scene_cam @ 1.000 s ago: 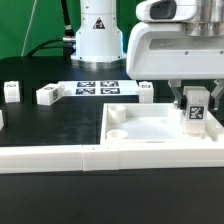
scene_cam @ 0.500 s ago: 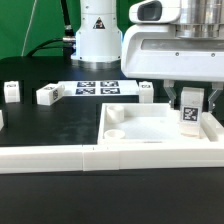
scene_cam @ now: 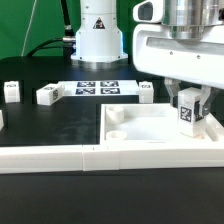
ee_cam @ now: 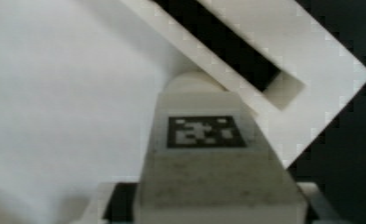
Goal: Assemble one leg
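Note:
My gripper is shut on a leg, a chunky white block with a black-and-white tag on its face. I hold it upright over the corner of the large white panel at the exterior view's right. In the wrist view the leg fills the middle between my fingers, with the panel behind it. Two more legs lie on the black table at the exterior view's left. Whether the held leg touches the panel is hidden.
The marker board lies at the back by the robot base. Another leg stands behind the panel. A white rail runs along the table's front edge. A round socket shows in the panel's near corner.
My gripper has turned about its upright axis with the leg in it and has moved slightly toward the exterior view's left. The panel has shifted slightly the same way; the loose legs have not moved.

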### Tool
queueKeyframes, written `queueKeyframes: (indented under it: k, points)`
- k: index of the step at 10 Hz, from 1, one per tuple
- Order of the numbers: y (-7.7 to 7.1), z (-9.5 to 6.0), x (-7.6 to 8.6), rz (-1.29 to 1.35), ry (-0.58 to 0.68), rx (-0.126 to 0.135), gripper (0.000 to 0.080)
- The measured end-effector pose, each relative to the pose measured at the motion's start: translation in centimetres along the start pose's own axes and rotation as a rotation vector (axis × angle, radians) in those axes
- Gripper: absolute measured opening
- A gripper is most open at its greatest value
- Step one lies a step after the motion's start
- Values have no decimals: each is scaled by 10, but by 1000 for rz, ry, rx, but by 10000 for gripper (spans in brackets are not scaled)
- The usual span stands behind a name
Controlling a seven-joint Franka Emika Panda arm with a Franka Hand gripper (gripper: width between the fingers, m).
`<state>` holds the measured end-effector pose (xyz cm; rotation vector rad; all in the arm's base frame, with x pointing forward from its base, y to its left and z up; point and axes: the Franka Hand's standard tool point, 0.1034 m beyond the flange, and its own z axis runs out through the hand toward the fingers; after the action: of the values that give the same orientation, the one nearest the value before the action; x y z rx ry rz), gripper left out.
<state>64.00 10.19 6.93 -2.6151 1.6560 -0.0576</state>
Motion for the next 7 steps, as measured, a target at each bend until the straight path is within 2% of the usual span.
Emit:
queueKeyframes:
  k: [7]
  points:
    - [1,1,-4,603,-29,-4,291]
